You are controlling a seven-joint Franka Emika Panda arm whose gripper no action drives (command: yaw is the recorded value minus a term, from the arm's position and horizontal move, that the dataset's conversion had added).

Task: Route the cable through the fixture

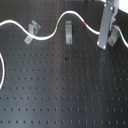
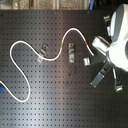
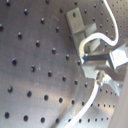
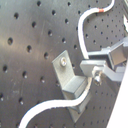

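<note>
The white cable [image 1: 47, 34] snakes across the upper part of the first exterior view, from the left edge over the black perforated breadboard [image 1: 65, 95] toward the upper right. It passes a left clip [image 1: 33, 31], a middle clip [image 1: 68, 32] beside its green band [image 1: 59, 23], then a red band [image 1: 86, 23]. The gripper [image 4: 94, 70] sits at the right clip [image 4: 70, 80], fingers clenched on the cable there. The breadboard's lower half lies open.

Even, dim light; all views soft, wrist views glare-washed and curved.
</note>
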